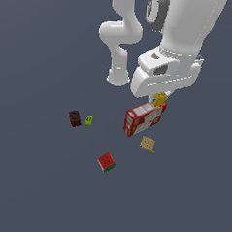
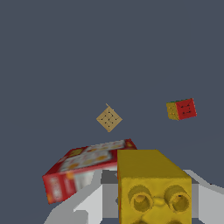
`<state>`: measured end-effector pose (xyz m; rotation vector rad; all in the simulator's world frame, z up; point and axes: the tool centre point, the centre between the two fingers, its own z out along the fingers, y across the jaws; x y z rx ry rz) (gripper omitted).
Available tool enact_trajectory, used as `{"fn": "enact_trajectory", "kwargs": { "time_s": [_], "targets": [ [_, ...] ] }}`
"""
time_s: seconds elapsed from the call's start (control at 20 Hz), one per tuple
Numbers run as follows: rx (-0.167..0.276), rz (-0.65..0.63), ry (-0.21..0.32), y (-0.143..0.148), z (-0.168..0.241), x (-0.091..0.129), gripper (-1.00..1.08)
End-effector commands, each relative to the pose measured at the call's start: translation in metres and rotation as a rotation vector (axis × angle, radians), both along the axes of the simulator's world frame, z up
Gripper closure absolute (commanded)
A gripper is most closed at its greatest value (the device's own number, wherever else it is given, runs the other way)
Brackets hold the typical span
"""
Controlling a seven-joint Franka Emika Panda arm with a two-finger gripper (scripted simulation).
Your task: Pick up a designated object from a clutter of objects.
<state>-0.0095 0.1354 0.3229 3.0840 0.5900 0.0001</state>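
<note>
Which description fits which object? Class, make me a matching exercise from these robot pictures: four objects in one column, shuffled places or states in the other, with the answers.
Objects:
1. yellow studded block
2. red-and-white box
3. lime-green block
4. red-and-green cube

Descriptions:
A. beside the dark brown block
B. nearest the exterior view's bottom edge
C. between the fingers of the gripper
D. largest item, just below the gripper in the exterior view

Pairs: 1-C, 2-D, 3-A, 4-B

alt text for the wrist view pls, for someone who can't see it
A yellow studded toy block fills the foreground between the gripper fingers. Beyond it are a red-and-white printed box, a flat tan block and a red-and-green cube on a dark grey surface.
</note>
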Motion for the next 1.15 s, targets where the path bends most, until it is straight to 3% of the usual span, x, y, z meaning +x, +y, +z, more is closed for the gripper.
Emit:
{"fn": "enact_trajectory", "kwargs": {
  "time_s": [0.0,0.55,1.1],
  "targets": [
    [0.000,-0.001,0.001,0.016,0.024,0.001,1.08],
    [0.002,-0.002,0.000,0.061,0.089,0.009,1.08],
    [0.002,-0.002,0.000,0.073,0.106,0.013,1.08]
  ]
}}
